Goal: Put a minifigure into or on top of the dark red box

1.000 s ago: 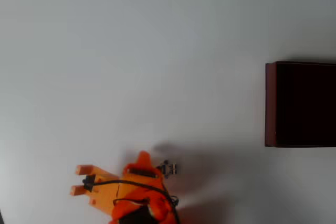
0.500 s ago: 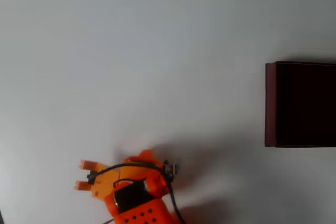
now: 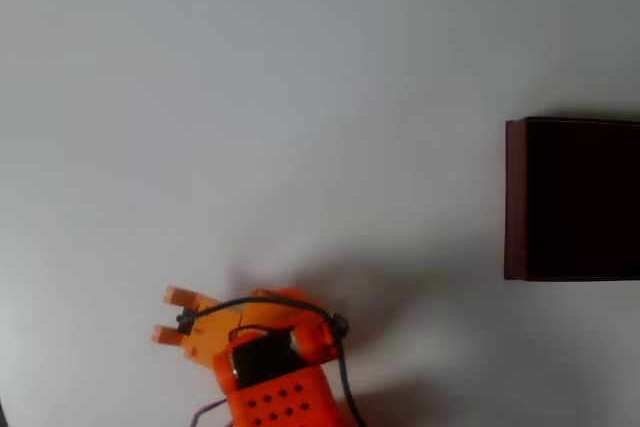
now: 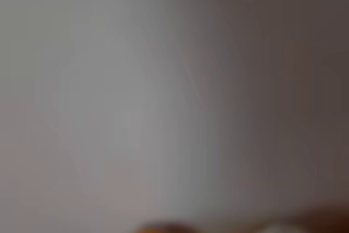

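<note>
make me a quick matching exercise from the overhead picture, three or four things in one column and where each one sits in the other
Things:
1. dark red box
2. orange arm
3. wrist camera mount
4. black cable

Places in the overhead view:
a. poking out to the left of the orange body, near the bottom left
b. looping over the top of the orange body
c. at the right edge, cut off by the frame
d. at the bottom edge, left of centre

Pairs: 1-c, 2-d, 3-a, 4-b
</note>
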{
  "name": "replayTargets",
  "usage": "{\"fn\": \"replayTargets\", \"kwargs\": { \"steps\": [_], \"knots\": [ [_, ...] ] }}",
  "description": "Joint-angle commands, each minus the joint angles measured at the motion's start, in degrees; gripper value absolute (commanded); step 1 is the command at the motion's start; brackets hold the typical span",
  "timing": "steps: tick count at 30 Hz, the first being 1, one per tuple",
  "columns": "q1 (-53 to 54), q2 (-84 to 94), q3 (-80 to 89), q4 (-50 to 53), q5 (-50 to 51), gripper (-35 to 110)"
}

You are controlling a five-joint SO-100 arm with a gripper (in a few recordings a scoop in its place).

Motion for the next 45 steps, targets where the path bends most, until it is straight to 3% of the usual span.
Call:
{"fn": "replayTargets", "kwargs": {
  "steps": [1,23,28,32,38,42,45],
  "knots": [
    [-0.3,0.0,-1.2,0.7,-0.2,16],
    [-0.6,0.0,-1.2,0.7,-0.3,2],
    [-1.4,0.6,-1.2,1.1,1.4,9],
    [-1.8,6.0,0.0,3.4,6.9,16],
    [4.5,27.0,-0.4,16.8,17.0,23],
    [9.0,24.7,-4.2,20.6,19.7,26],
    [7.5,21.2,-4.4,18.2,27.5,27]
  ]
}}
